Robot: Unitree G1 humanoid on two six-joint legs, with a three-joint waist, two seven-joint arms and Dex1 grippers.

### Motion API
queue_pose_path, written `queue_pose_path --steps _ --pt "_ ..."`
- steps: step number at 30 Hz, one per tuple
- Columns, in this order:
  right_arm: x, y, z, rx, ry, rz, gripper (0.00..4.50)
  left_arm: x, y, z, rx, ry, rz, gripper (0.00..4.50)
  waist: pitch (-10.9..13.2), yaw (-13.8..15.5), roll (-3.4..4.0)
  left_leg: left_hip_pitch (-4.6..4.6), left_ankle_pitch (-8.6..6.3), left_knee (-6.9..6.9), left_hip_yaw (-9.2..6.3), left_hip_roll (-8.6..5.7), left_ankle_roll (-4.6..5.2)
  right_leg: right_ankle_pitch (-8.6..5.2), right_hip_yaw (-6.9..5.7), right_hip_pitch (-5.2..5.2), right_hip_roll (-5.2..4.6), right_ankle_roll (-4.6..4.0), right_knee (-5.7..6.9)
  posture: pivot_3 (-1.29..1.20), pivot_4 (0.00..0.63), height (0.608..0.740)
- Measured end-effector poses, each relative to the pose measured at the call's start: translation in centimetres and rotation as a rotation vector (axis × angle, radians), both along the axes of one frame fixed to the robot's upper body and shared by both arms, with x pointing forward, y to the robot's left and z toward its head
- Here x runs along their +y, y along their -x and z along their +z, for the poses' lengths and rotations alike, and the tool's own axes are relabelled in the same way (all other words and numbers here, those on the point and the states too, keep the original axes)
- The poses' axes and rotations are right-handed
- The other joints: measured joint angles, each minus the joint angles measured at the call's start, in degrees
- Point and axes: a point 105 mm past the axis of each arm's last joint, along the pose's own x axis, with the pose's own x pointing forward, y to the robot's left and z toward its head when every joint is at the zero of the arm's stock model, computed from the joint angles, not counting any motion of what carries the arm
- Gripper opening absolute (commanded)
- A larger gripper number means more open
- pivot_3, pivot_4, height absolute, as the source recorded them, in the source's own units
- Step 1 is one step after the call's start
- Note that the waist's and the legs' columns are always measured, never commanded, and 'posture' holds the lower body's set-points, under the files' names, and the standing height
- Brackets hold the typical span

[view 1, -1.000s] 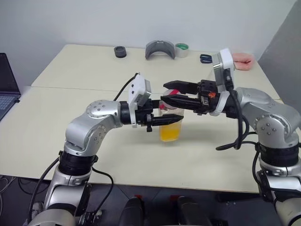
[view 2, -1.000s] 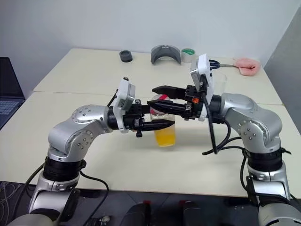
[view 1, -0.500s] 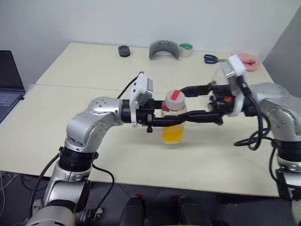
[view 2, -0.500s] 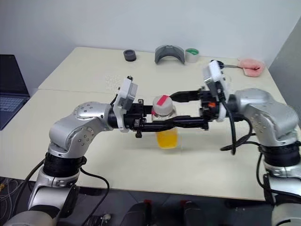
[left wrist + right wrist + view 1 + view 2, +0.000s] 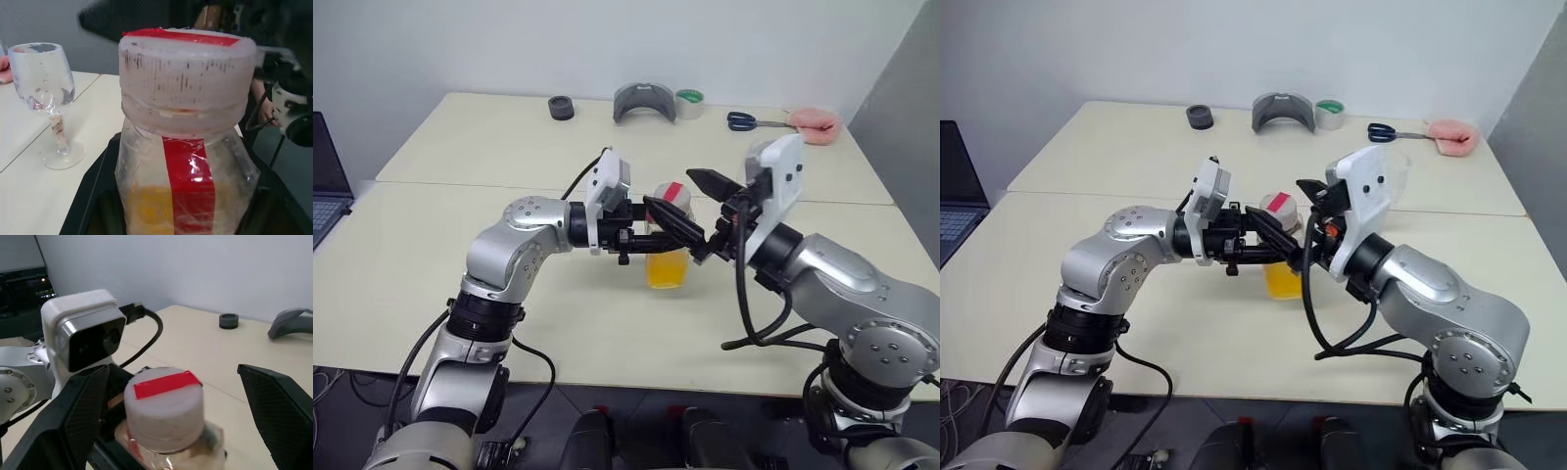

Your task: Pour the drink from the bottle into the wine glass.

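The bottle is held up above the table, with orange drink in its lower half and a red stripe down its side. My left gripper comes in from the left and is shut on the bottle's body below the neck. My right gripper is open wide. Its fingers stand on either side of the white cap, with a gap on each side. The wine glass stands upright on the table beyond the bottle, apart from it, and looks empty.
Along the table's far edge lie a black roll, a grey curved piece, a tape roll, scissors and a pink thing. A laptop sits at the left edge.
My right gripper has opened wide and swung round from the bottle's right side, so it now straddles the cap. The left gripper has kept its hold on the bottle.
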Motion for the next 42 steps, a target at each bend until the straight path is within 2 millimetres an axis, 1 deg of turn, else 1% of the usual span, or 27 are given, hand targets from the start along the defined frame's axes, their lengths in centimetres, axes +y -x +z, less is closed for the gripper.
queue_pose_path --steps 3,6,7,11,12,13,19,22,26,29,32,34,36,38,39,41,42 --pt "0.2 -0.1 -0.2 0.008 0.005 0.001 4.49 0.0 -0.1 -0.1 0.001 0.001 -0.007 2.16 0.0 -0.1 0.00 0.00 0.00 -0.02 0.00 0.01 0.00 -0.01 0.00 -0.01 0.01 -0.01 0.00 0.00 0.150 0.740" --pt "0.3 -0.4 -0.1 0.015 0.005 0.005 3.94 0.0 -0.1 -0.2 -0.001 -0.003 -0.006 2.16 0.0 -0.2 0.00 0.00 0.00 -0.01 0.00 0.01 0.00 -0.01 0.00 -0.01 0.01 -0.01 0.00 0.00 0.150 0.740" --pt "0.3 -0.5 0.0 0.013 0.005 0.008 3.68 -0.1 -0.1 -0.2 -0.001 -0.003 -0.006 2.16 0.0 -0.2 0.00 0.00 0.00 -0.02 0.00 0.01 0.00 -0.01 0.00 -0.01 0.01 -0.01 0.01 0.00 0.150 0.740" --pt "0.6 -0.3 0.3 0.003 -0.003 0.030 2.26 -0.1 -0.1 -0.3 -0.002 -0.006 -0.005 2.16 0.0 -0.3 0.00 0.00 0.00 -0.03 0.00 0.02 0.01 -0.01 0.00 -0.01 0.02 -0.02 0.00 0.00 0.150 0.740" --pt "0.7 -0.3 0.2 0.005 -0.002 0.038 1.98 0.0 -0.1 -0.3 -0.002 -0.007 -0.003 2.16 0.0 -0.3 0.00 0.00 0.00 -0.03 0.00 0.02 0.01 -0.01 -0.01 -0.01 0.02 -0.02 0.00 0.00 0.150 0.740" --pt "0.7 -0.2 0.2 0.007 -0.003 0.046 1.86 0.0 0.0 -0.3 -0.005 -0.009 -0.003 2.16 0.0 -0.3 0.00 0.00 0.00 -0.03 0.00 0.02 0.00 -0.01 0.00 -0.01 0.01 -0.02 0.00 0.00 0.150 0.740" --pt "0.7 0.0 0.2 0.000 0.011 0.083 1.86 0.1 0.2 -0.3 -0.012 -0.013 0.003 2.16 0.0 -0.3 0.00 0.00 0.00 -0.03 0.00 0.01 0.01 -0.01 -0.01 -0.01 0.01 -0.02 0.00 0.00 0.150 0.740" --pt "0.4 -0.2 0.3 -0.012 0.045 0.161 1.86 0.1 0.5 -0.2 -0.009 -0.012 0.009 2.16 0.0 -0.3 0.00 0.00 0.00 -0.03 0.01 0.01 0.01 -0.01 -0.01 0.00 0.02 -0.02 -0.02 0.00 0.150 0.740" --pt "0.6 -0.4 1.1 -0.069 0.112 0.429 1.86 0.5 1.3 0.3 -0.008 0.003 -0.001 2.16 0.0 -0.3 0.02 0.02 -0.01 -0.02 0.02 0.03 0.02 -0.01 -0.03 0.02 0.06 -0.01 -0.06 0.00 0.150 0.740" --pt "0.7 -0.9 1.0 -0.086 0.136 0.659 1.86 0.7 2.1 0.2 0.003 -0.003 -0.006 2.16 0.0 -0.5 0.02 0.05 -0.01 -0.03 0.02 0.05 0.02 -0.01 -0.02 0.04 0.09 -0.02 -0.06 0.00 0.150 0.740" --pt "0.9 -1.5 0.8 -0.088 0.167 0.834 1.86 0.9 2.5 -0.1 0.034 -0.007 0.008 2.16 0.1 -0.5 0.03 0.05 -0.01 0.00 0.01 0.07 0.02 -0.01 -0.03 0.03 0.09 -0.02 -0.03 0.00 0.150 0.740" --pt "1.2 -1.9 0.8 -0.103 0.179 0.890 1.86 1.0 2.6 -0.1 0.039 -0.009 0.019 2.16 0.1 -0.4 0.03 0.04 -0.01 0.00 -0.02 0.07 0.01 -0.01 -0.07 0.03 0.08 -0.02 -0.02 0.00 0.150 0.740" --pt "1.2 -2.1 0.7 -0.112 0.178 0.914 2.59 1.0 2.5 -0.1 0.044 -0.012 0.029 2.16 0.1 -0.3 0.03 0.03 -0.01 0.00 -0.03 0.05 0.01 -0.01 -0.08 0.03 0.02 -0.02 -0.02 0.00 0.150 0.740" --pt "1.3 -2.0 0.2 -0.101 0.204 0.929 3.13 0.7 2.8 0.0 0.050 -0.003 0.013 2.16 0.1 -0.1 0.03 0.02 -0.01 0.01 -0.04 0.05 0.01 -0.01 -0.10 0.04 -0.05 -0.02 -0.02 0.00 0.150 0.740" --pt "1.4 -1.9 -0.2 -0.087 0.212 0.938 3.51 0.5 3.0 0.0 0.049 0.001 -0.005 2.16 0.1 0.0 0.02 0.01 -0.01 0.02 -0.05 0.06 0.01 -0.01 -0.11 0.04 -0.09 -0.02 -0.03 0.00 0.150 0.740" --pt "0.7 -1.7 -0.8 -0.055 0.232 0.927 4.22 0.4 3.3 0.3 0.039 0.003 -0.020 2.16 0.1 0.3 0.02 0.00 -0.01 0.02 -0.08 0.06 0.01 -0.01 -0.13 0.04 -0.21 -0.02 -0.01 0.00 0.150 0.740" --pt "0.1 -1.7 -1.1 -0.039 0.241 0.909 4.44 0.4 3.3 0.3 0.035 0.002 -0.019 2.16 0.1 0.5 0.02 0.00 -0.01 0.02 -0.07 0.04 0.01 -0.01 -0.14 0.05 -0.24 -0.02 -0.02 0.00 0.150 0.740"
